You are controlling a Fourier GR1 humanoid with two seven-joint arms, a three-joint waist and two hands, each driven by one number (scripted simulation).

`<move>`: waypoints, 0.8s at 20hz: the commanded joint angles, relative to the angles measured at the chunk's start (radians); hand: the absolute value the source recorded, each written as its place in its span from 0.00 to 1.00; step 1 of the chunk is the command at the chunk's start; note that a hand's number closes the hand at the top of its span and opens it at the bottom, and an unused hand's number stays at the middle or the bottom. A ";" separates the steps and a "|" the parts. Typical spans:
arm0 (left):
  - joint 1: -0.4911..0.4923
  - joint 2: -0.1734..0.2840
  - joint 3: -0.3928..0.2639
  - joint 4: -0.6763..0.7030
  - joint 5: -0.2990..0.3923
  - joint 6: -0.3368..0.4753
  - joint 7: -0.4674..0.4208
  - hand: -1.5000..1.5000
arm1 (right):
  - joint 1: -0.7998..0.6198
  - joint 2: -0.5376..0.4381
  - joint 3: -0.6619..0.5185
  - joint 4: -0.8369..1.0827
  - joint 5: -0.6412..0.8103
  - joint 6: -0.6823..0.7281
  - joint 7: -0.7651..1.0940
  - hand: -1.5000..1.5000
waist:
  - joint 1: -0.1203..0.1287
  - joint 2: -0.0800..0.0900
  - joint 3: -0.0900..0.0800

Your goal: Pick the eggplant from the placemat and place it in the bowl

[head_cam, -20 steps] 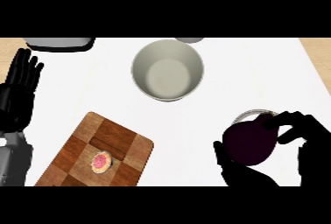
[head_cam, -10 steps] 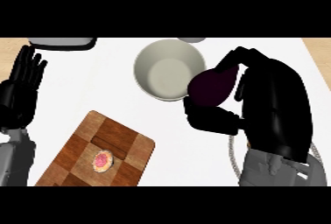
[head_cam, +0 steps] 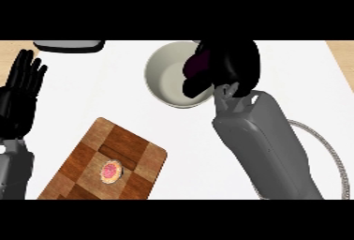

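My right hand (head_cam: 228, 65) is clenched around the dark purple eggplant (head_cam: 199, 65), over the round off-white bowl (head_cam: 162, 77), upper centre. I should lower inside the rim before releasing. Left hand (head_cam: 21, 91) rests flat, fingers straight, upper left.

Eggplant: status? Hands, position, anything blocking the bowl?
Right hand curled round eggplant, over the bowl. Left hand open, resting at left edge. Not released yet. Nothing blocking the bowl.
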 commanded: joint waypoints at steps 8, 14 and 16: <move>0.002 -0.062 -0.053 -0.002 -0.056 0.054 -0.014 0.50 | -0.052 0.006 0.021 0.482 -0.003 -0.355 0.072 1.00 | -0.001 0.003 0.001; -0.008 -0.039 -0.030 0.015 -0.025 0.016 -0.029 0.50 | -0.022 0.006 -0.009 0.610 -0.137 -0.629 -0.052 0.00 | 0.021 0.009 0.002; -0.022 -0.034 -0.020 0.023 -0.021 0.018 -0.032 0.50 | -0.013 0.006 -0.041 0.602 -0.170 -0.720 -0.151 0.00 | 0.013 0.009 0.002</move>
